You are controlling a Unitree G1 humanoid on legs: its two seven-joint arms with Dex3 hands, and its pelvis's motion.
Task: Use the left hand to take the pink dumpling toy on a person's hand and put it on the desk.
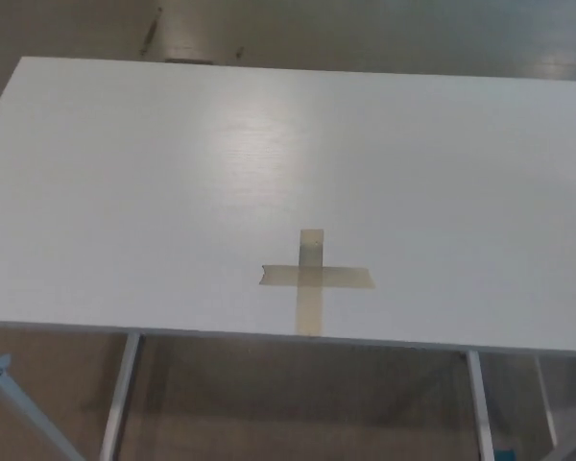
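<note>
Head view, looking down on the white desk (154, 192) from its near side. You see a bare top marked only by a cross of tan tape (312, 277), which lies close to the near edge and a little right of the picture's middle; its longer strip runs toward you, its shorter strip runs side to side. Below the near edge, pale metal legs (121, 394) and the floor (298, 24) beyond the far edge complete the scene.

Note what is absent. Neither of the robot's hands shows, so you cannot say how far either is open or whether it holds anything. No person's hand is present, and the pink dumpling toy is nowhere in the picture; its place, its long axis and its bearing from the left hand cannot be read.

The relation on which the coming move turns is therefore unsettled. Judged from the task alone, the handover has not begun: you should wait for the person's hand and toy to appear, then check whether it lies on the left arm's side of the cross before reaching.
</note>
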